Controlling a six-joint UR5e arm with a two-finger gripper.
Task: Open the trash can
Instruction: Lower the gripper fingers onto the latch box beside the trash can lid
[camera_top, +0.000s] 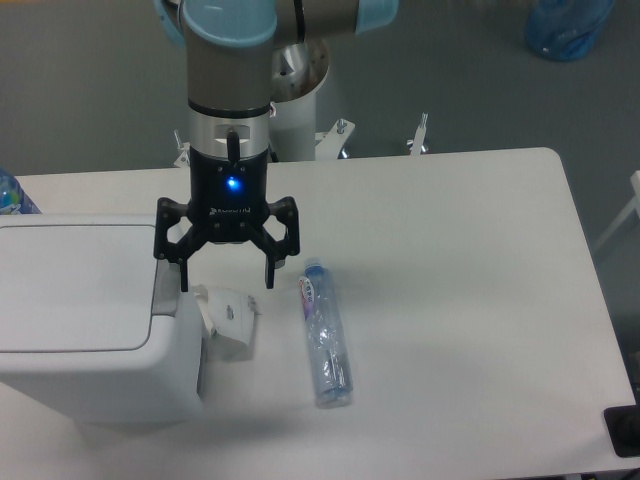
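Note:
The trash can (85, 320) is a large white boxy bin at the left of the table, its flat lid (75, 285) shut. Its grey push tab (163, 291) shows on the right edge of the lid. My gripper (227, 280) hangs above the table just right of the bin, fingers pointing down and spread open, empty. Its left fingertip (184, 279) is close to the grey tab; I cannot tell whether it touches. A crumpled white paper wad (232, 320) lies right below the gripper, beside the bin.
A clear plastic bottle with a blue cap (324, 333) lies on the white table (450, 280) right of the paper wad. The arm's white base column (295, 110) stands behind the table. A blue object (12, 195) shows at the far left edge.

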